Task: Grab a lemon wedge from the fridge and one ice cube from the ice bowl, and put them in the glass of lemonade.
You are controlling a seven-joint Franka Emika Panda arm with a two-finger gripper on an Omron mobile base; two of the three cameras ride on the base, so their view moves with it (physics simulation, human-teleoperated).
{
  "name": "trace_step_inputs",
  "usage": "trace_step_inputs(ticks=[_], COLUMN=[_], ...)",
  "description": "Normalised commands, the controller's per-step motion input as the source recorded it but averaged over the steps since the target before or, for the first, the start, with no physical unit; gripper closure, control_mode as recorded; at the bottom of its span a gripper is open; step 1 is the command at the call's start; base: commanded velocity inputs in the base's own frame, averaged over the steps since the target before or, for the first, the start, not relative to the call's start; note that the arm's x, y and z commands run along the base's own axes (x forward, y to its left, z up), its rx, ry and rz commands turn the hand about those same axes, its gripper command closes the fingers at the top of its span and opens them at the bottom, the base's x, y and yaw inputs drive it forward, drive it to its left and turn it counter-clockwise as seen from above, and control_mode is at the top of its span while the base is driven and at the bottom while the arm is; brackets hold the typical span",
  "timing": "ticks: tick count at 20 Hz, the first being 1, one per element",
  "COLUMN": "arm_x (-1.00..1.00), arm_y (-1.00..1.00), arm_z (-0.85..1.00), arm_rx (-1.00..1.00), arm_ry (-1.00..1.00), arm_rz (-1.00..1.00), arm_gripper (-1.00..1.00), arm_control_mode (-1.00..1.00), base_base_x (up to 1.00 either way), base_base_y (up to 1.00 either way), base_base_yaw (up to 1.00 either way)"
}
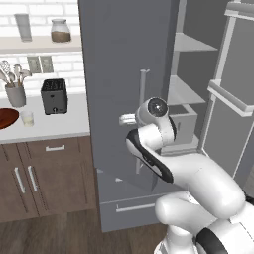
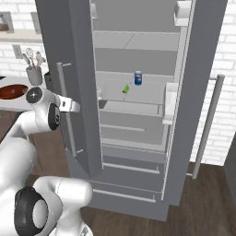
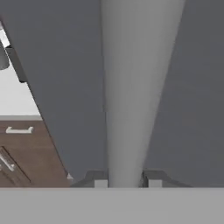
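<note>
The fridge (image 2: 69, 46) stands with both doors swung open. My gripper (image 3: 124, 183) is at the left door's long bar handle (image 3: 131, 87), one fingertip pressed on each side of the bar. From the right base, the gripper (image 2: 74, 106) meets that handle (image 2: 61, 87) at mid height. The lemon wedge (image 2: 126, 88) lies on a middle shelf inside. On the counter left of the fridge sit the ice bowl (image 1: 6, 118) and the glass of lemonade (image 1: 27, 118). The ice cube is out of view.
A blue can (image 2: 138, 78) stands behind the wedge on the same shelf. A toaster (image 1: 53, 95) and a grey utensil cup (image 1: 15, 94) stand on the counter. The open right door (image 2: 198, 92) juts out at the right. A jar (image 1: 60, 31) sits on the wall shelf.
</note>
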Motion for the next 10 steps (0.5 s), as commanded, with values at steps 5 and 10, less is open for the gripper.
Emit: trace_step_inputs(ticks=[5,10], arm_x=[-0.81,-1.00], arm_y=[0.52,0.00], arm_z=[0.89,0.95], arm_rx=[-0.03,0.01], arm_ry=[-0.01,-0.20], arm_rz=[0.06,0.06], arm_gripper=[1.00,1.00], arm_control_mode=[-1.00,-1.00], base_base_x=[0.00,0.00], base_base_y=[0.00,0.00], base_base_yaw=[0.00,0.00])
